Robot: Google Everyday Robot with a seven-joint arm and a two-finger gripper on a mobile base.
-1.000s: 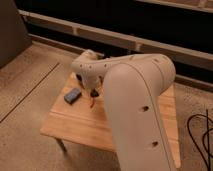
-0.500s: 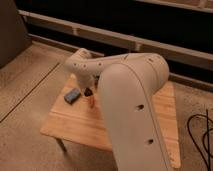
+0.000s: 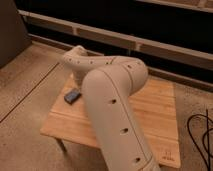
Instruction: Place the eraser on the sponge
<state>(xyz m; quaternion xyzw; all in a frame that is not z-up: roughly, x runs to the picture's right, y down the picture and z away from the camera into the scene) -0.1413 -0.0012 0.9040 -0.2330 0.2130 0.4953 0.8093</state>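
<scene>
The sponge (image 3: 73, 95), a flat grey-blue pad, lies near the left edge of the wooden table (image 3: 160, 112). My arm (image 3: 107, 100) reaches over the table from the front, and its wrist end (image 3: 76, 58) sits just behind and right of the sponge. The gripper is hidden behind the arm's bulk, somewhere close to the right of the sponge. The eraser is hidden from view.
The small slatted table stands on a speckled floor (image 3: 25, 95). A dark wall with horizontal ledges (image 3: 150, 40) runs behind it. Black cables (image 3: 200, 132) lie on the floor at the right. A dark panel (image 3: 10, 30) stands at the far left.
The arm has swung left toward the sponge. The gripper tip and a small orange-red thing seen under the wrist earlier are now covered by the arm.
</scene>
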